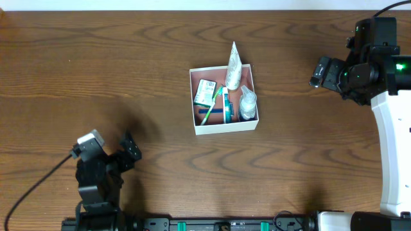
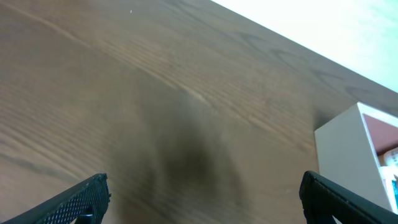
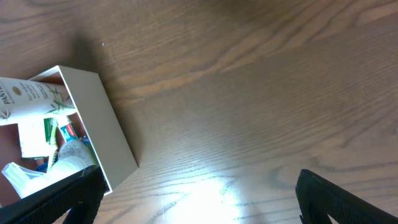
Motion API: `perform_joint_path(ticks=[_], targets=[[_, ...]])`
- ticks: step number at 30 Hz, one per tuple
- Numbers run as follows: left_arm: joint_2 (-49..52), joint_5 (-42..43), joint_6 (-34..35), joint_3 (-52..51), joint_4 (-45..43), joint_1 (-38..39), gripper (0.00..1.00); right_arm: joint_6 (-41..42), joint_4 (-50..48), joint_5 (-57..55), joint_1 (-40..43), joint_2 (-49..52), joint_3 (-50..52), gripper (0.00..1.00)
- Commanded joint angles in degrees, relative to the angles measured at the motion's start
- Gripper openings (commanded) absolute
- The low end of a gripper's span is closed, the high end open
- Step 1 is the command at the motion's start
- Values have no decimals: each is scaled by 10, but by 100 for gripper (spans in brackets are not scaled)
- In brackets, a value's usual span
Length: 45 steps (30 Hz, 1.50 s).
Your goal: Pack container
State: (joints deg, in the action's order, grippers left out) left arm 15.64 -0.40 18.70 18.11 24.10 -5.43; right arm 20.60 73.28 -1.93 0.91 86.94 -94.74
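Observation:
The container (image 1: 225,126) is a square white box with a reddish-brown inside, at the table's middle. It holds a white tube (image 1: 233,67) leaning on its far wall, a green-and-white packet (image 1: 205,92), a toothbrush (image 1: 211,109) and a clear small bottle (image 1: 248,102). Its corner shows in the left wrist view (image 2: 348,149) and its wall in the right wrist view (image 3: 102,127). My left gripper (image 1: 130,151) is open and empty at the front left, its jaws (image 2: 202,199) over bare wood. My right gripper (image 1: 318,72) is open and empty at the far right, its jaws (image 3: 199,196) beside the box.
The table (image 1: 96,77) is dark brown wood. The right arm's white link runs along the right edge. A cable (image 1: 32,186) runs from the left arm to the front left corner.

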Motion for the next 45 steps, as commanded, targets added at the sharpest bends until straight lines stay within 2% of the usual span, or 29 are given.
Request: perform_joint_path(ticks=[1, 16, 45], targets=[[-48, -1, 18, -39, -3, 9, 98, 8, 0, 0, 2, 1, -3, 99], [-135, -1, 17, -114, -16, 50, 98, 8, 0, 0, 2, 1, -3, 99], [-136, -1, 18, -114, -15, 50, 98, 8, 0, 0, 2, 1, -3, 99]])
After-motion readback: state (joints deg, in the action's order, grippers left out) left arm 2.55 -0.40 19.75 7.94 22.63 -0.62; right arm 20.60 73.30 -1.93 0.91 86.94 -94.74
